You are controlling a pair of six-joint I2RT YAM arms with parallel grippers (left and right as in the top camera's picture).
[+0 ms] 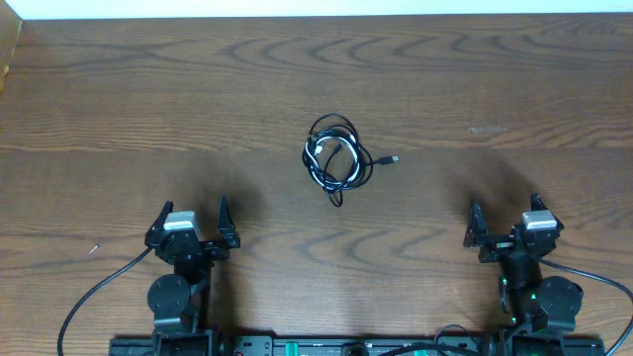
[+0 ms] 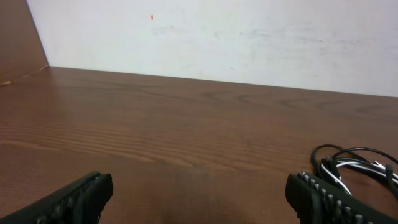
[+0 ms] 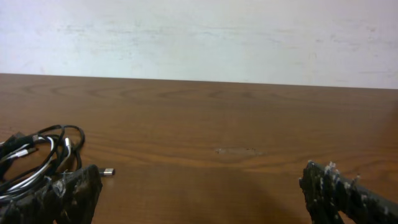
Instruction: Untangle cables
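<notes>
The cables lie coiled in one small bundle at the table's middle: a black cord with a white cord wound into it. A black plug end sticks out to the right. The bundle also shows at the right edge of the left wrist view and at the left of the right wrist view, with the plug beside it. My left gripper is open and empty at the front left. My right gripper is open and empty at the front right. Both are well short of the bundle.
The wooden table runs to a white wall at the back. A small pale speck lies near the left arm. A faint scuff marks the wood at the right.
</notes>
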